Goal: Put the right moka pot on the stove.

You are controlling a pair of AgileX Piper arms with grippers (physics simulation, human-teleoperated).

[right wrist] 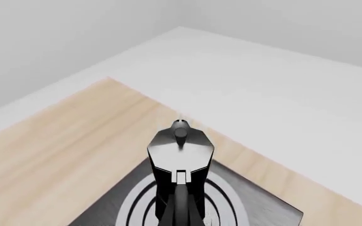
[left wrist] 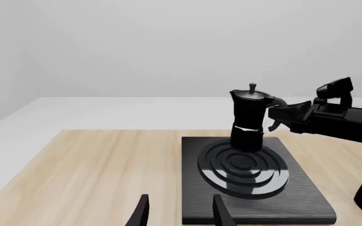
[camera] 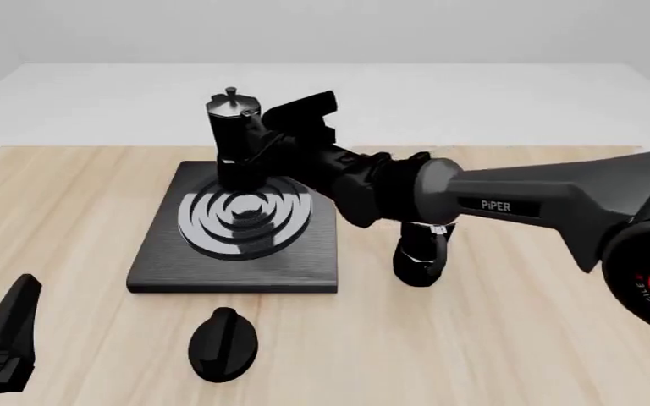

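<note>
Moka pot on the right (camera: 234,139) is upright at the far part of the burner rings (camera: 246,216) of the stove (camera: 302,262); from these views it cannot be told whether its base rests on the rings or hangs just above them. The right gripper (camera: 267,145) is clamped on the pot's side handle, with the arm reaching in from the right across the table (camera: 506,338). The left gripper (left wrist: 177,214) sits near the front left corner of the table, well apart from the stove, fingers spread and empty.

Judged step: final placement and release. To do it well:
- Keep the pot vertical while lowering; a tilt on the rings could tip it at release.
- Shift the pot toward the ring centre if possible, since it stands on the far part of the rings.
- Open the jaws only once the base is fully seated, then withdraw along the handle's line to avoid dragging it.

The second moka pot (camera: 421,258) stands on the table just right of the stove, partly hidden under the right arm. The lid of the held pot is closed; the contents of either pot are not visible. A black oval knob (camera: 223,342) lies on the table in front of the stove.
</note>
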